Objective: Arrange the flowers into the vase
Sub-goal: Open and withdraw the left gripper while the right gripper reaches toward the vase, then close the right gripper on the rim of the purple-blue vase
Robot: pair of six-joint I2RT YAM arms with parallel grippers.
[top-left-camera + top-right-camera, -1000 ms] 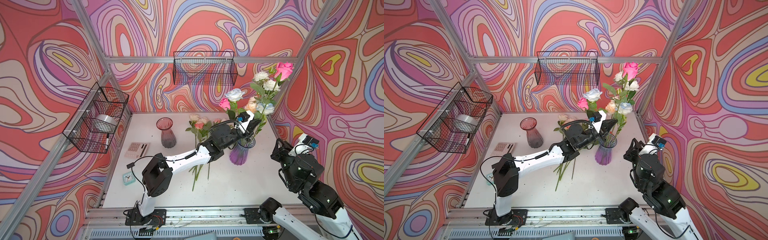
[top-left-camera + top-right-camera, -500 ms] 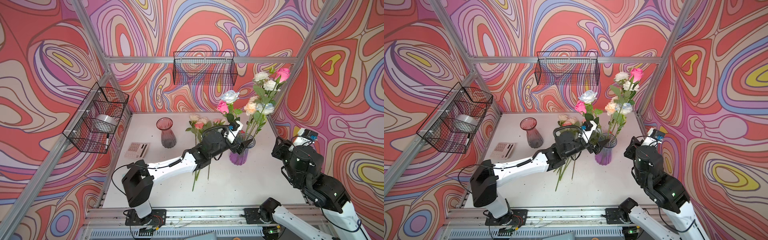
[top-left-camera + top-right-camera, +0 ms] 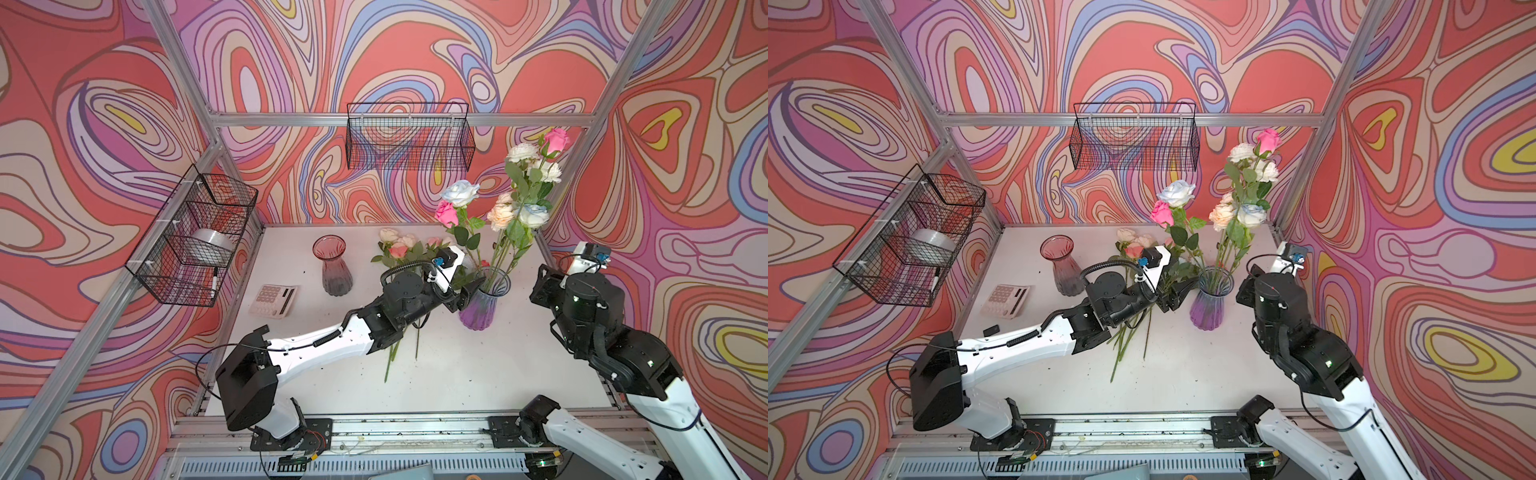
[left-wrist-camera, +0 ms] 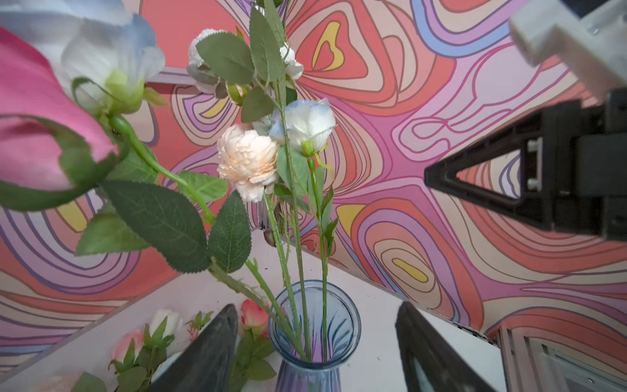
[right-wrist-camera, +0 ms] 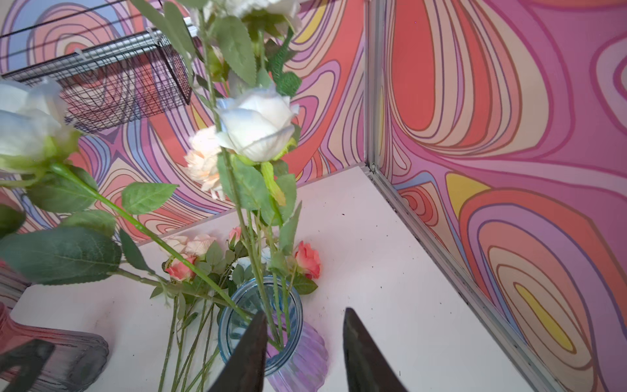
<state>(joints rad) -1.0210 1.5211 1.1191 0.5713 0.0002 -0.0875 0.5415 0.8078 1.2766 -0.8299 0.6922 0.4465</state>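
L gripper [image 4: 317, 305]: I see jaws spread wide either side of the blue-purple vase [image 3: 482, 305] neck, gripping nothing. R gripper [image 5: 304, 312]: partly open, empty, just right of vase. Flowers [image 3: 521, 195] stand in vase, right-far area of table [image 3: 457, 374] (stems lean apart). Loose flowers [image 3: 401, 249] lie flat just left of it, stems under L arm. Red vase [image 3: 332, 266] further left.

I was running a lab test cell: an aluminium frame [image 3: 399, 119] boxed in swirl-printed walls [image 3: 104, 124], wire baskets [image 3: 409, 137] hung there, a white counter [image 3: 457, 374], a mounting rail [image 3: 415, 428] in front.
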